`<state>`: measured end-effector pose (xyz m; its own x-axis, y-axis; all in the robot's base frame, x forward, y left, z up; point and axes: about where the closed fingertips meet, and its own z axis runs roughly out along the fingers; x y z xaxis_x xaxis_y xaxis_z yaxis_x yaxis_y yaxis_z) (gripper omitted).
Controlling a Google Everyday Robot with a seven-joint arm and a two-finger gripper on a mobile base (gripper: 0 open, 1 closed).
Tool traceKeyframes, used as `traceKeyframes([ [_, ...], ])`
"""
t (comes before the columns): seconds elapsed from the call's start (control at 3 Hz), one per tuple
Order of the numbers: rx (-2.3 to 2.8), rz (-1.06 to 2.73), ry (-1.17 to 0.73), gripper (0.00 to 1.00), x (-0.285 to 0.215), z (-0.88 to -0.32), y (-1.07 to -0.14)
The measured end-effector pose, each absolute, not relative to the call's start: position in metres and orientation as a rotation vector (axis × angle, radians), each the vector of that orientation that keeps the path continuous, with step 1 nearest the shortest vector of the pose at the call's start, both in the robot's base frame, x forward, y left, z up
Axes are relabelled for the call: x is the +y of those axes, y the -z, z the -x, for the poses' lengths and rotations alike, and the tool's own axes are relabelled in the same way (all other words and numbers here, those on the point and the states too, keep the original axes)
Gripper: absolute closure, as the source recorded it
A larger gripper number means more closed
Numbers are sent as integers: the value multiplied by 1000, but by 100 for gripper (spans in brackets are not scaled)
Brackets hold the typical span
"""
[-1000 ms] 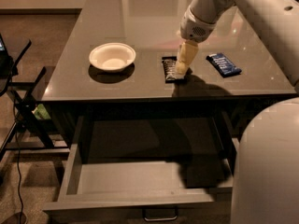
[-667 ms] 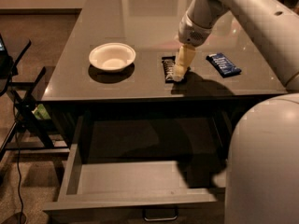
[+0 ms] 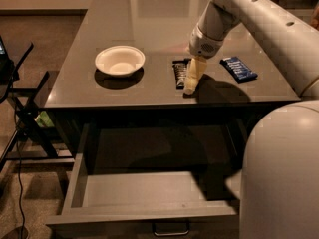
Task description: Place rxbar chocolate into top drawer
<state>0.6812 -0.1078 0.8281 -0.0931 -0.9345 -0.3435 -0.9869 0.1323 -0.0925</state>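
Rxbar chocolate [image 3: 179,74] lay flat on the grey glossy tabletop [image 3: 149,24], front-right area, black wrapper, long side running front-to-back. Gripper [image 3: 190,86] was down at the bar's right edge, tip at the tabletop by the bar's front corner. Couldn't tell whether it was clenched or released, but it didn't have the bar. White arm [image 3: 259,19] came in from upper right.

Room: dim, brownish carpet [image 3: 45,39] on the left, pale wall strip along the top, black stand w/ cable [image 3: 20,113] left of the table.

Counts: 1 black bar, 1 blue-wrapped bar [image 3: 239,68], 1 white bowl [image 3: 119,61], 1 open drawer. Bowl sat left of the rxbar, well apart. Blue bar was right of the gripper, near but not touching.

Top drawer [image 3: 144,214] was pulled out under the table front, light grey inside, metal loop handle [image 3: 171,228] at front centre.

Edges: rxbar was near the table's front edge, w/ the drawer opening below and fwd of it. Robot's white body [image 3: 281,178] covered the drawer's right end. Wide stretch of tabletop lay open behind the bowl and bars.
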Motion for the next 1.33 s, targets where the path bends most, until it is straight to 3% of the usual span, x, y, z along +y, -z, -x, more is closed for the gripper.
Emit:
traceKeyframes([
  [0.33, 2098, 1867, -242, 0, -109, -680, -819],
  [1.33, 2098, 1867, -242, 66, -109, -680, -819],
])
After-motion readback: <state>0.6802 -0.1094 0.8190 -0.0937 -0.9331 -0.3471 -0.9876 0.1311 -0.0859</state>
